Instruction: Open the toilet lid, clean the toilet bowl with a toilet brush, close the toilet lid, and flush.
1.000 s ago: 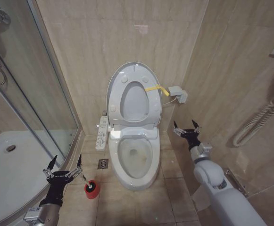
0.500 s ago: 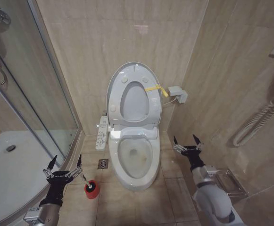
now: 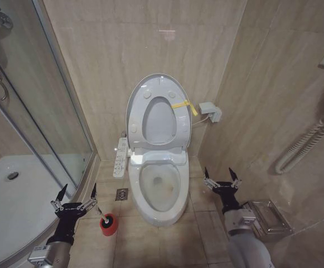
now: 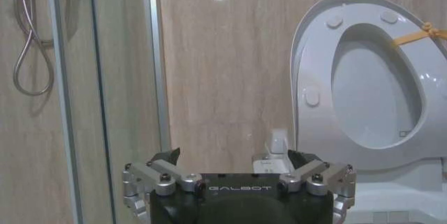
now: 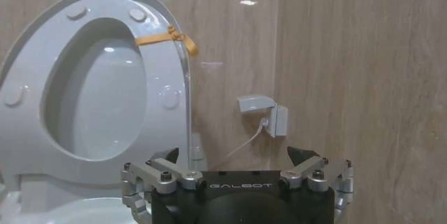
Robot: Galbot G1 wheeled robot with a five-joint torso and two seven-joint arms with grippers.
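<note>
The toilet lid (image 3: 160,120) stands raised against the back wall with the seat ring in front of it and a yellow tag (image 3: 181,104) at the rim. Below it the toilet bowl (image 3: 160,184) lies uncovered, faintly stained inside. The toilet brush (image 3: 107,218) sits in its red holder (image 3: 109,228) on the floor left of the bowl. My left gripper (image 3: 74,196) hangs open just left of and above the holder, holding nothing. My right gripper (image 3: 222,177) is open to the right of the bowl. Both wrist views face the raised lid (image 4: 377,93) (image 5: 94,103) past open grippers (image 4: 234,158) (image 5: 234,156).
A glass shower enclosure (image 3: 39,111) and white shower tray (image 3: 17,195) take up the left. A control panel (image 3: 120,159) hangs beside the toilet, above a floor drain (image 3: 121,194). On the right wall are a socket (image 3: 211,111), a corrugated hose (image 3: 304,145) and a metal paper holder (image 3: 267,218).
My right arm has drawn back and lowered from beside the seat to beside the bowl, uncovering the metal paper holder. The left arm, lid and brush have not moved.
</note>
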